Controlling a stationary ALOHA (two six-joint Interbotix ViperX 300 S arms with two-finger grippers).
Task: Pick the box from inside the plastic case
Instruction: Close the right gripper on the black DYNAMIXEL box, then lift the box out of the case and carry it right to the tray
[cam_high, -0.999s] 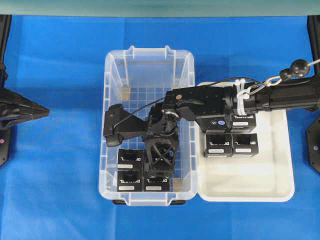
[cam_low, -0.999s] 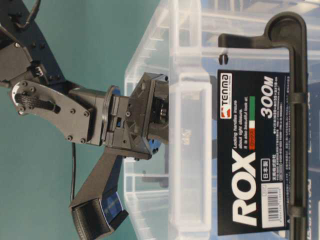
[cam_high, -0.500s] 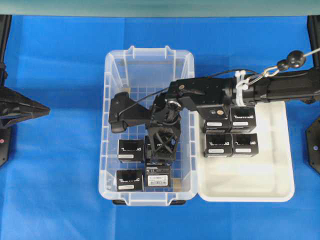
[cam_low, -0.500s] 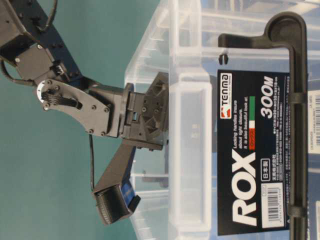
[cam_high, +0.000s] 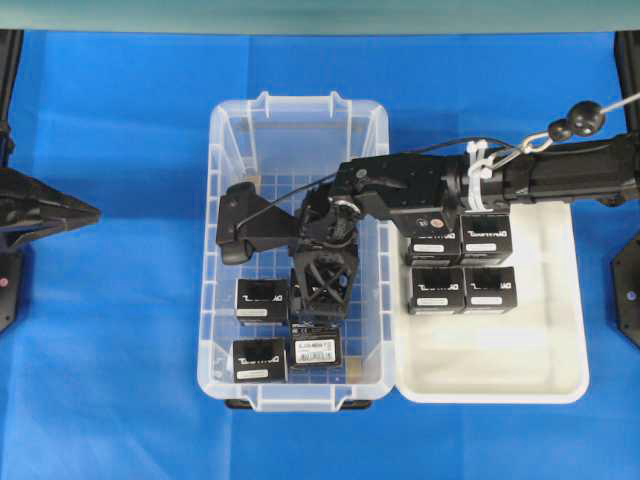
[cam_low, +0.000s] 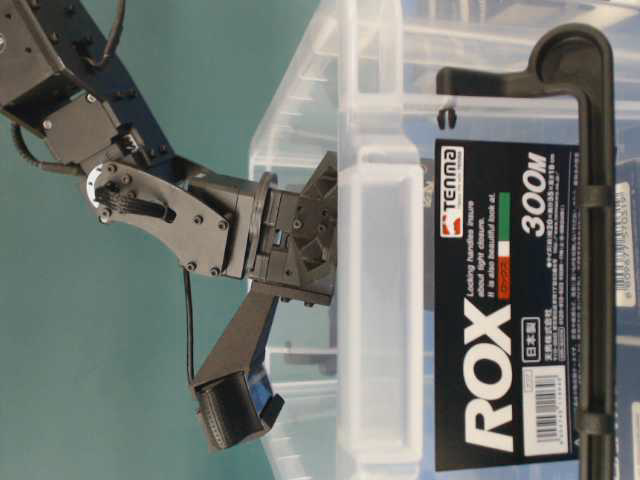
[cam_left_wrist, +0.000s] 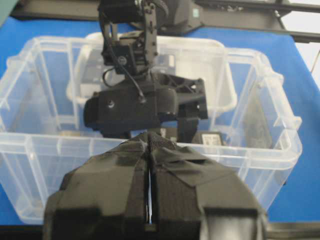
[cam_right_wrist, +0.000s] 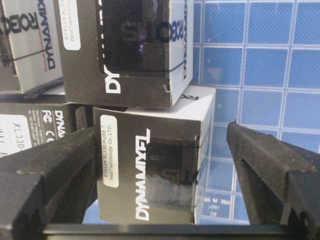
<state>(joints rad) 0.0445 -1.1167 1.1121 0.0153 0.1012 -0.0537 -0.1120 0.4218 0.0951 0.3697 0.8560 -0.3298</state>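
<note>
Box position: on the grid floor of the plastic case, in the cluster of Dynamixel boxes toward the case's near end wall. Right gripper is lowered into the case with its jaws spread wide on either side of this box, gripping nothing; the wide spread gives clearance against the neighbouring boxes. Left gripper is pressed shut and empty, parked outside the case's left wall, probably to leave access free.
</note>
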